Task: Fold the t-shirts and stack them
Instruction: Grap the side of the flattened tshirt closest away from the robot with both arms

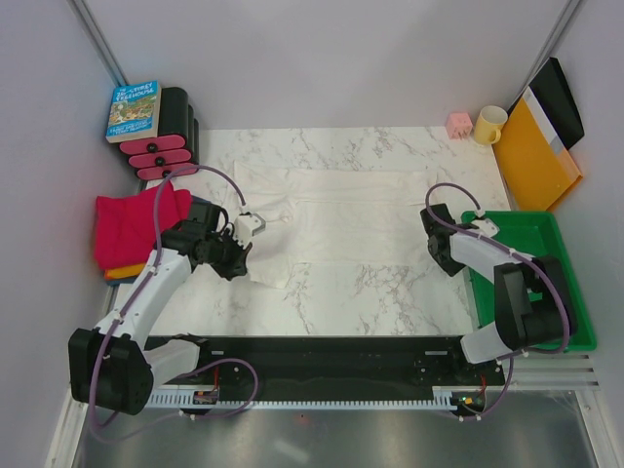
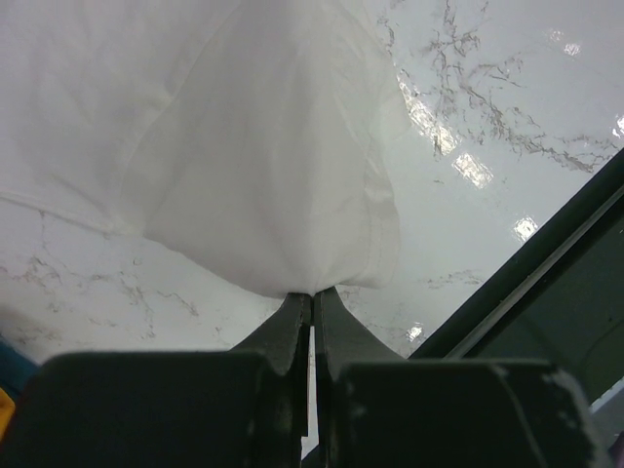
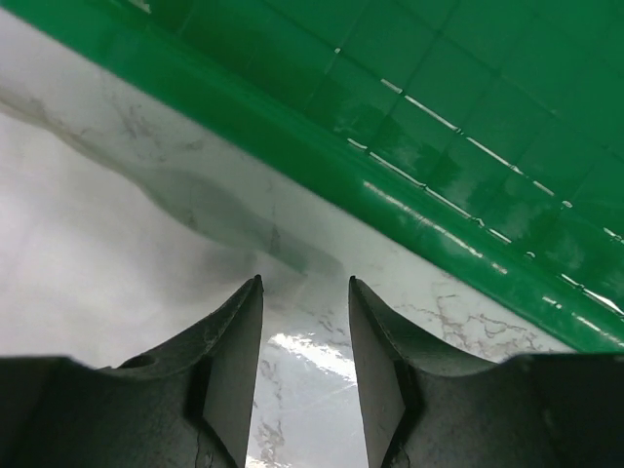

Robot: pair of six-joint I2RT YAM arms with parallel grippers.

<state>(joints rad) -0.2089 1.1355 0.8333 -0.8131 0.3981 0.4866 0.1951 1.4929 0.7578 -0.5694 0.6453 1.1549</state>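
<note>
The cream-white t-shirt [image 1: 361, 219] lies spread across the marble table [image 1: 390, 297]. My left gripper [image 1: 240, 261] is at its near-left edge, shut on a pinched fold of the white cloth [image 2: 283, 195], which rises a little off the table at my closed fingertips [image 2: 312, 295]. A folded magenta-pink shirt [image 1: 132, 226] lies at the left on an orange one [image 1: 122, 272]. The blue shirt shows only as a sliver [image 2: 10, 359]. My right gripper [image 1: 445, 255] is open and empty [image 3: 304, 283] above bare marble, between the shirt's right edge [image 3: 88, 263] and the green tray [image 3: 409, 127].
The green tray [image 1: 531, 239] stands at the right. A yellow-orange folder [image 1: 534, 151], a yellow mug [image 1: 487, 125] and a pink cube [image 1: 458, 124] are at the back right. A book [image 1: 134, 109] rests on a black-and-pink rack [image 1: 168, 146] at the back left.
</note>
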